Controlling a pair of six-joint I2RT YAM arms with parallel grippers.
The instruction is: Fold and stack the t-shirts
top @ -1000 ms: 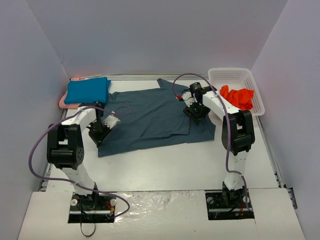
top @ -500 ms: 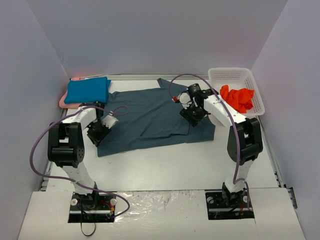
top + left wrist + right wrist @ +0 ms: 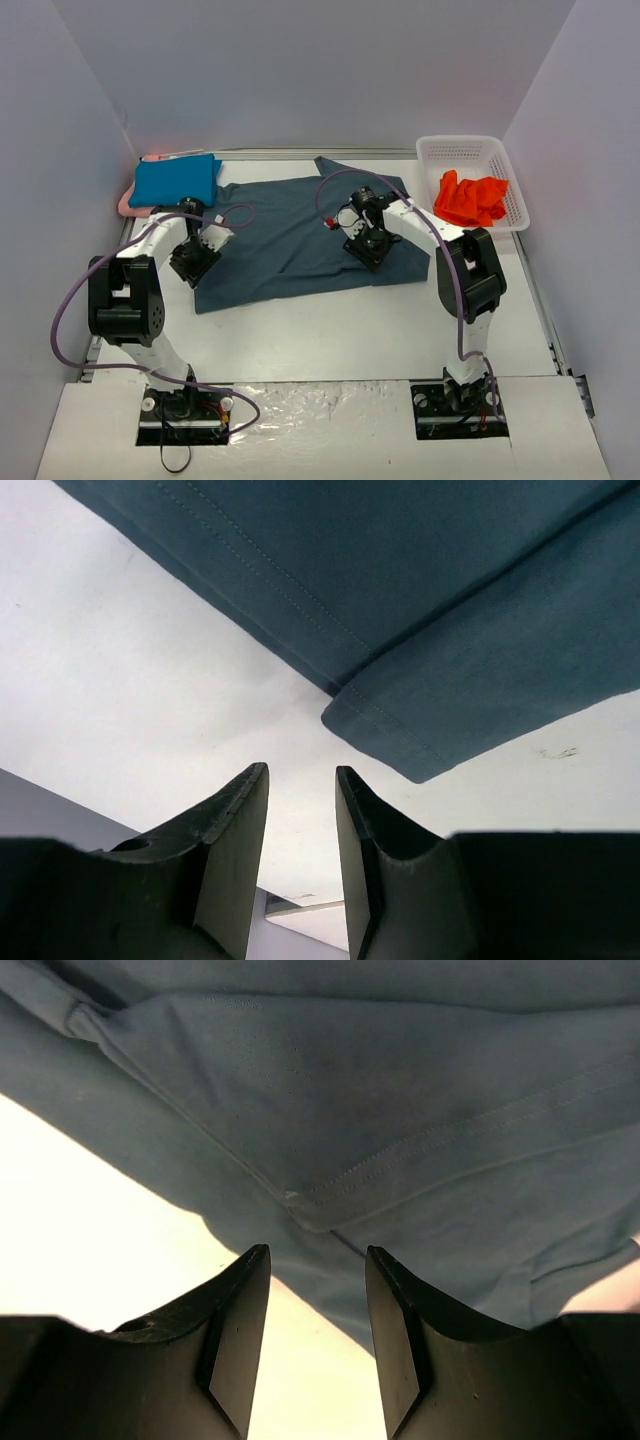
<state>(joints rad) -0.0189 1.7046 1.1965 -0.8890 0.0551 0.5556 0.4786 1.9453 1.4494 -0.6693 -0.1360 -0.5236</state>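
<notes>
I see one t-shirt [image 3: 300, 235] spread flat at centre, a folded stack [image 3: 175, 182] behind it to the left, the basket [image 3: 468, 152] behind right, a crumpled t-shirt [image 3: 472, 200] inside

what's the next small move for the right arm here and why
Probably lower the right gripper and pinch the stitched hem of the grey shirt just ahead of it. Its jaws stand open and empty above that edge, and the shirt lies spread on the table, not yet folded small like the teal shirt.

White table [image 3: 340, 320] with slate t-shirt [image 3: 290, 235], basket [image 3: 460, 141]
</notes>
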